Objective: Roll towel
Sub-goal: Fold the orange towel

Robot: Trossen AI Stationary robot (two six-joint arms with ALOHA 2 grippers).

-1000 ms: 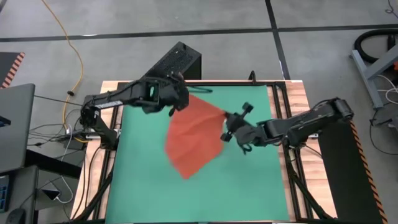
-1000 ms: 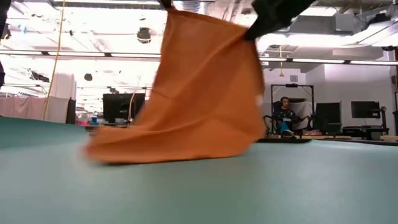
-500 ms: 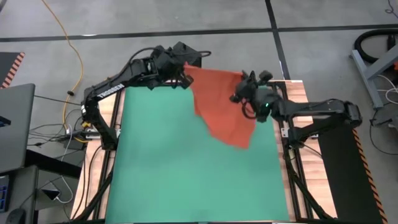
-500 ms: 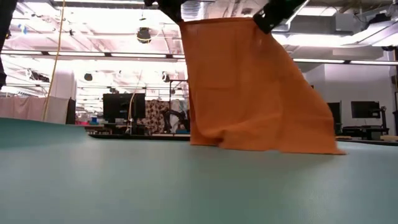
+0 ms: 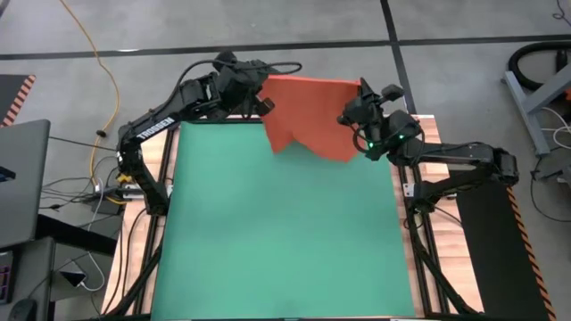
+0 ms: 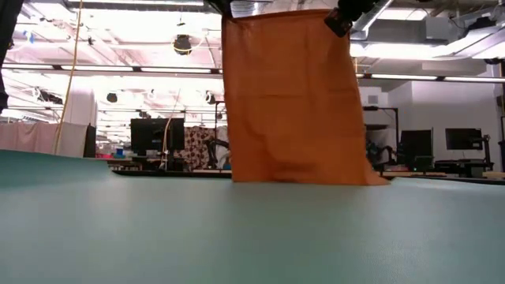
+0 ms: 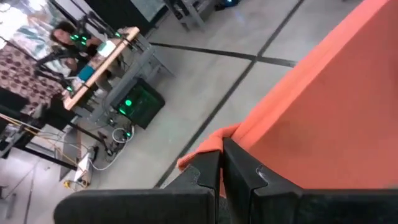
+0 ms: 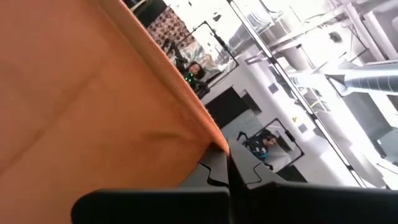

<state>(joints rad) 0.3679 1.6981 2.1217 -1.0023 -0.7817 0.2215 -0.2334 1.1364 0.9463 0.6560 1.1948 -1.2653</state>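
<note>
- Green mat (image 5: 277,241): bare across its near and middle parts; open passage from both sides.
- Towel (image 5: 308,114): hangs as a curtain across the mat's far edge, bottom hem touching the surface; blocks passage there.
- Left gripper (image 5: 260,96) and right gripper (image 5: 353,116): pinched on the towel's upper corners, occupying the far corners.
- Black box (image 5: 268,73): behind the far edge, mostly hidden.

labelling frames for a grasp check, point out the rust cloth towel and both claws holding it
rust-orange soft cloth towel (image 5: 308,114), high view, middle of the hanging cloth
left claw (image 5: 261,89), high view, fingertips at the towel's corner
right claw (image 5: 360,92), high view, fingertips at the other top corner
</note>
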